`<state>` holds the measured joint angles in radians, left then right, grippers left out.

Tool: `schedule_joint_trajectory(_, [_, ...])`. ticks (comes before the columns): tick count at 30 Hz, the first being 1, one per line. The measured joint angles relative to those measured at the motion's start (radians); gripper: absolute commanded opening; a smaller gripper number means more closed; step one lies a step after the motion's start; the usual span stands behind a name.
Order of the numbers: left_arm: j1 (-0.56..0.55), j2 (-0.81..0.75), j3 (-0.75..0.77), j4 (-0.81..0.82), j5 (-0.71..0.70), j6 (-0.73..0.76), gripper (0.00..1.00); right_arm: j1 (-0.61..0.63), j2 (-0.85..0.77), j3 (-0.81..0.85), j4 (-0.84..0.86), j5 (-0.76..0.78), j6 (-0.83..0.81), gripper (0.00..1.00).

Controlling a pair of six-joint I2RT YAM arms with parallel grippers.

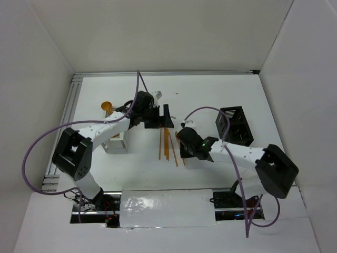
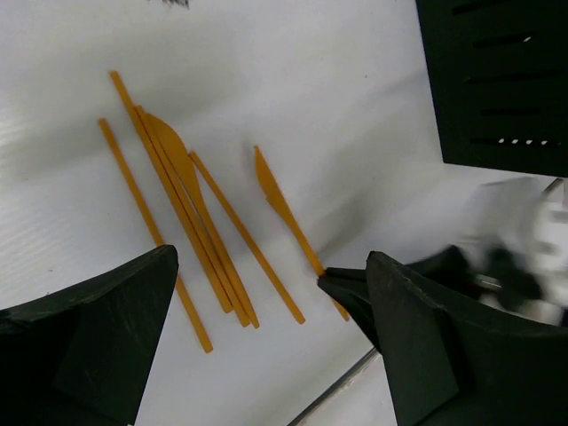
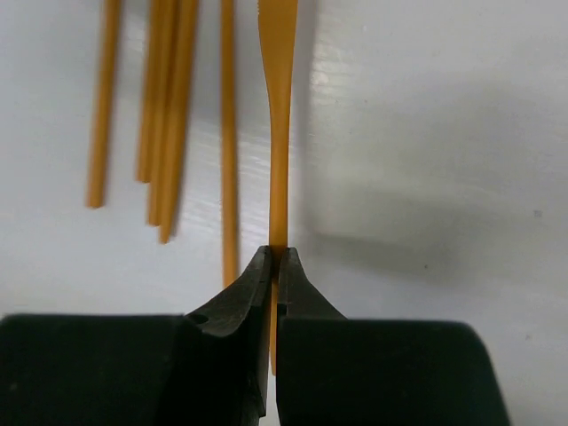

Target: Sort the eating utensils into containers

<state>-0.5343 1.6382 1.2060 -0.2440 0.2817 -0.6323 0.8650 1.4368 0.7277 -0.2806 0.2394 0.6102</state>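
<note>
Several orange utensils (image 1: 167,142) lie side by side on the white table between my arms; the left wrist view shows them as sticks and a knife (image 2: 182,204). My right gripper (image 3: 276,257) is shut on the handle of another orange knife (image 3: 279,133), low at the table at the right of the group. That knife (image 2: 280,200) also shows in the left wrist view. My left gripper (image 2: 271,257) is open and empty above the group's far end. The black caddy (image 1: 235,125) stands to the right. The white caddy (image 1: 117,139) is partly hidden under my left arm.
An orange spoon bowl (image 1: 107,106) shows at the far left behind my left arm. The black caddy's slotted wall (image 2: 497,80) is well to the right of my left gripper. A metal rail (image 1: 71,105) runs along the table's left edge.
</note>
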Motion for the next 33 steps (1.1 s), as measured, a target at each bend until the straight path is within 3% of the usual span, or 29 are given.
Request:
schedule_joint_trajectory(5, [-0.025, 0.079, 0.0, 0.006, 0.033, -0.054, 1.0, -0.024, -0.136, -0.004, 0.008, -0.032, 0.002, 0.0])
schedule_joint_trajectory(17, [-0.081, 0.13, 0.048, 0.076, 0.106, -0.128, 0.95, -0.025, -0.17, -0.004, 0.007, -0.076, 0.001, 0.0])
schedule_joint_trajectory(23, [-0.092, 0.159, 0.058, 0.089, 0.125, -0.154, 0.87, -0.026, -0.261, 0.003, 0.009, -0.076, -0.002, 0.0])
schedule_joint_trajectory(27, [-0.091, 0.16, 0.064, 0.093, 0.146, -0.162, 0.68, -0.026, -0.293, 0.006, 0.017, -0.078, -0.009, 0.0])
schedule_joint_trajectory(30, [-0.091, 0.16, 0.072, 0.111, 0.171, -0.166, 0.35, -0.026, -0.302, 0.006, 0.024, -0.079, -0.016, 0.0])
schedule_joint_trajectory(31, [-0.092, 0.16, 0.074, 0.122, 0.177, -0.166, 0.11, -0.026, -0.302, 0.006, 0.026, -0.077, -0.017, 0.02])
schedule_joint_trajectory(33, [-0.092, 0.164, 0.083, 0.141, 0.195, -0.173, 0.01, -0.027, -0.301, 0.006, 0.024, -0.073, -0.016, 0.04])
